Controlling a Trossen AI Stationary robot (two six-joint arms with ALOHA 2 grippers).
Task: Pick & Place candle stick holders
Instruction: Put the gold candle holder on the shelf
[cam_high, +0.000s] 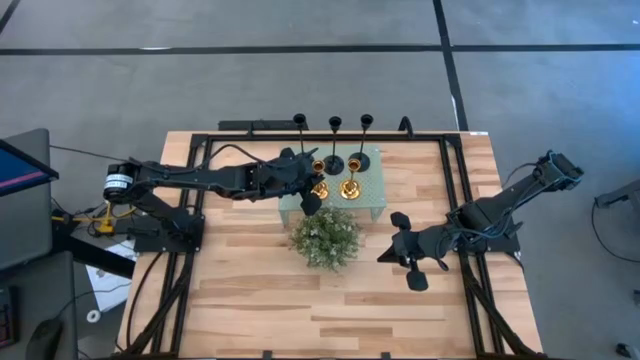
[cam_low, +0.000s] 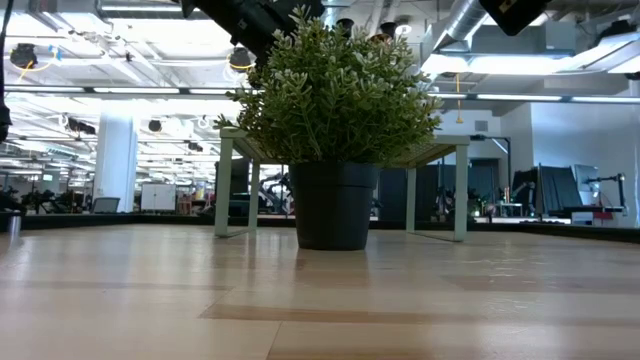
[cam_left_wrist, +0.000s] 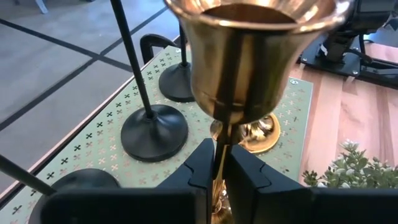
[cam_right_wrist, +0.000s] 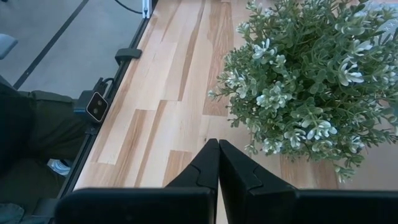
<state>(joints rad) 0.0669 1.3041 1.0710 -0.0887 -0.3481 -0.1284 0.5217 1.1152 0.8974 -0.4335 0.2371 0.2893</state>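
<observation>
The left arm's fingers (cam_left_wrist: 219, 180) are closed on the thin stem of a gold candle stick holder (cam_left_wrist: 249, 56), whose wide brass cup fills the upper part of the left wrist view (the stem runs straight down between the two dark finger tips). From above, the left gripper (cam_high: 312, 190) sits over the near left part of a small pale green stand (cam_high: 372, 200) at the far middle of the desk (cam_high: 250, 290). A second gold candle stick holder (cam_high: 351, 187) stands just beside it on the stand. Three black candle stick holders with disc bases and thin stems stand in a row along the stand's far edge: one at the left (cam_high: 299, 122), one in the middle (cam_high: 334, 160), one at the right (cam_high: 365, 122). In the left wrist view three black disc bases (cam_left_wrist: 153, 132) rest on the stand's cross-patterned top, and the second gold holder's base shows behind the held stem.

A bushy green plant (cam_high: 325, 237) in a dark pot (cam_low: 333, 205) stands on the desk just in front of the stand.

The right arm waits at the right of the desk, well apart from the stand; the right gripper (cam_right_wrist: 218, 163) has its fingers pressed together with nothing between them, pointing toward the plant.
</observation>
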